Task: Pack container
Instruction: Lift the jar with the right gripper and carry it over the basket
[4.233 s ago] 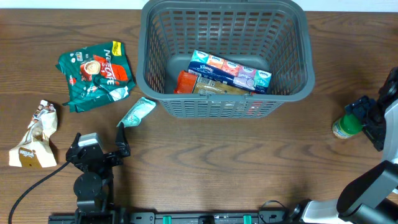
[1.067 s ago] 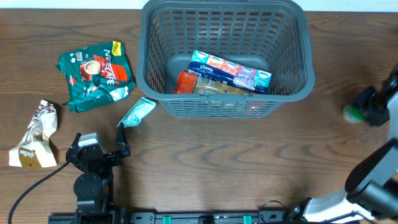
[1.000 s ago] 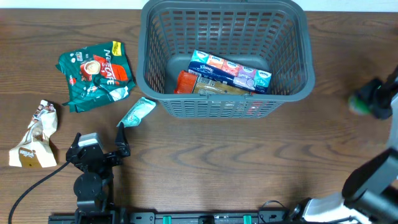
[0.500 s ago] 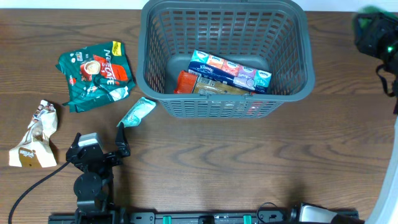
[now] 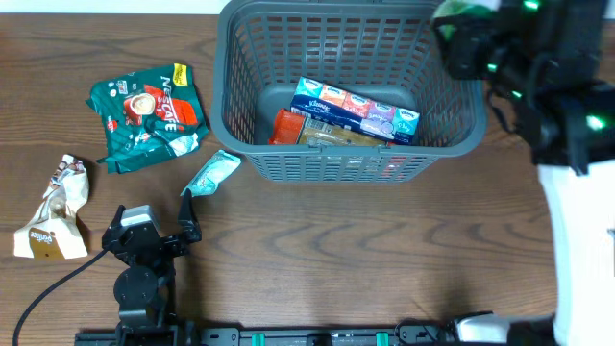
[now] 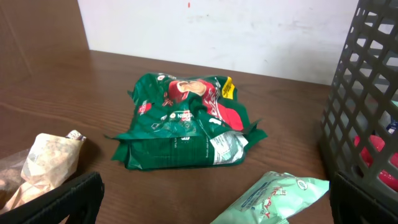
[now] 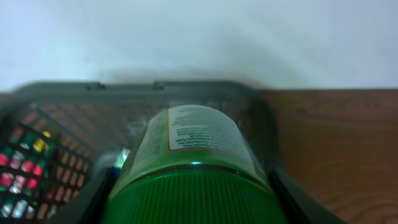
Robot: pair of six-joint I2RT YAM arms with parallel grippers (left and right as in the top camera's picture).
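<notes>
The container point(image 5: 245, 96), a big dark grey lattice basket, stands at the back centre and holds a tissue pack point(image 5: 356, 109), a red packet point(image 5: 285, 127) and a tan box point(image 5: 332, 140). My right gripper point(image 5: 473, 37) hovers over its far right corner, shut on a green-capped bottle point(image 5: 459, 12). In the right wrist view the bottle point(image 7: 196, 140) fills the space between the fingers, with the basket point(image 7: 56, 118) below. My left gripper point(image 5: 154, 238) rests open near the front left, with nothing between its fingers point(image 6: 71, 199).
Left of the basket lie a green Nescafe bag point(image 5: 149, 113), a small mint packet point(image 5: 211, 173) and a crumpled beige packet point(image 5: 56, 213). The left wrist view shows the bag point(image 6: 186, 127), the mint packet point(image 6: 273, 198) and the basket's wall point(image 6: 367, 106).
The right arm has swung from the table's right edge up and leftward, carrying the green-capped bottle to above the basket's far right corner. The left arm has not moved.
</notes>
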